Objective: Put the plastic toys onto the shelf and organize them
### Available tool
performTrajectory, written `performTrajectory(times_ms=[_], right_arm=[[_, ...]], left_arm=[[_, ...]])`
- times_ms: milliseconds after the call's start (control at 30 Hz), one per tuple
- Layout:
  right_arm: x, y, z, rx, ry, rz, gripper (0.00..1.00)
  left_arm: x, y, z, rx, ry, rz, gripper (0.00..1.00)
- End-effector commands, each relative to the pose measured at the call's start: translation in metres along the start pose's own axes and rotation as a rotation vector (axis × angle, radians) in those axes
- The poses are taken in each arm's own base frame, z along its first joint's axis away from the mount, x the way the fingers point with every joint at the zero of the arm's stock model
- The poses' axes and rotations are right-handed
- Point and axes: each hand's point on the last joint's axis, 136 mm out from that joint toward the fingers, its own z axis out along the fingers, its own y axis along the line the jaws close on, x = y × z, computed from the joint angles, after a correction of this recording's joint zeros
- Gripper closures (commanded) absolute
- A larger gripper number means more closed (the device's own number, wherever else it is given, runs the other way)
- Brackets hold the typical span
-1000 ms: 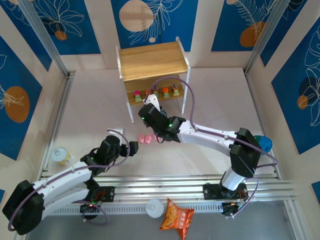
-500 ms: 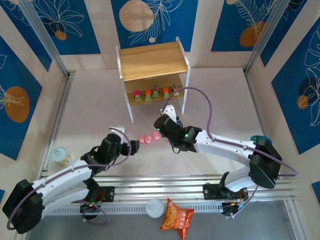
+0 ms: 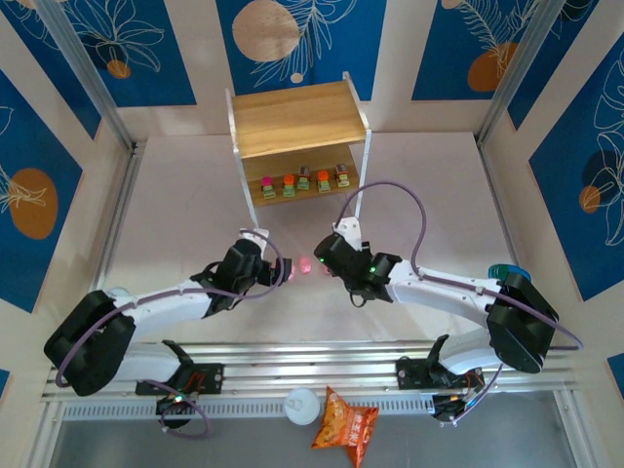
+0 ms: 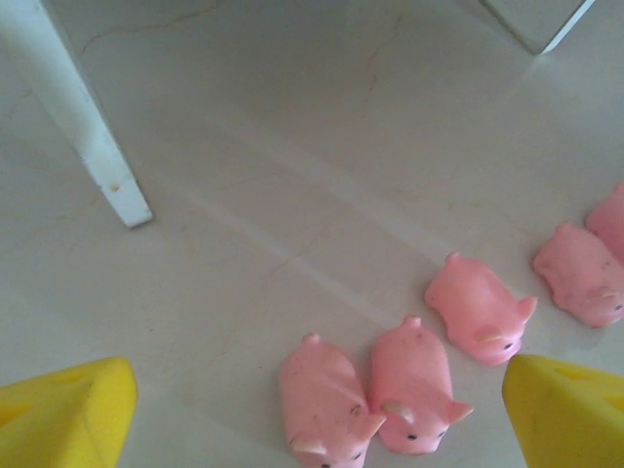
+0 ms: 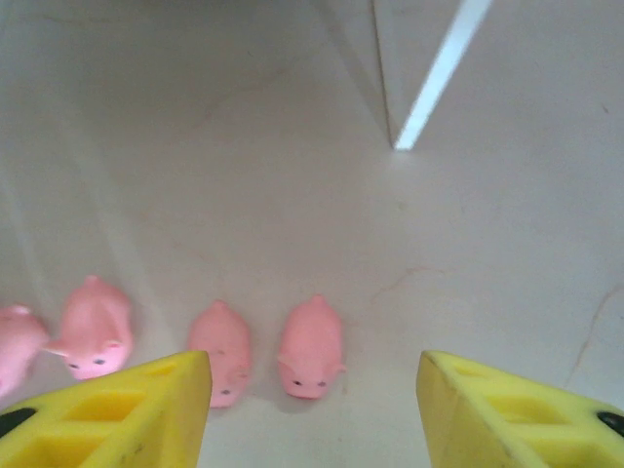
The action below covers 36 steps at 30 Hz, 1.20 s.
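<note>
Glossy pink pigs (dark dot eyes), left gripper and right gripper agape, empty

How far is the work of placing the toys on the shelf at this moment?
Done: five blocky toys stand in a row on the lower board of the shelf. In hand: nothing; the left gripper and right gripper are open above the pink pigs on the table. Left: every pig.

From overhead I make out perhaps three pigs; the others are hidden there. My left wrist view crops a pig at its right edge, my right wrist view another pig at its left.
</note>
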Motion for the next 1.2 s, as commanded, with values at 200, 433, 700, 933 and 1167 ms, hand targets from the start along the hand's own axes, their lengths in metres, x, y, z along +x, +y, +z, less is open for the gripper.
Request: performTrajectory(times_ms=[200,433,700,933,1167], right_arm=[[0.027,-0.022,0.011,0.035,0.082,0.085,0.41],[0.037,-0.02,0.022,0.046,0.123,0.108,0.42],[0.046,-0.017,0.031,0.056,0.149,0.121,0.46],[0.049,-0.009,0.04,0.044,0.173,0.122,0.46],[0.047,-0.003,0.044,0.032,0.175,0.123,0.46]], left_arm=[[-0.014,-0.012,-0.012,0.07,-0.078,0.026,0.04],[-0.014,-0.018,-0.011,0.096,-0.073,0.024,0.04],[-0.009,-0.017,-0.005,0.089,-0.047,0.024,0.04],[-0.009,-0.018,-0.004,0.094,-0.041,0.019,0.04],[-0.007,-0.018,-0.003,0.093,-0.035,0.02,0.04]])
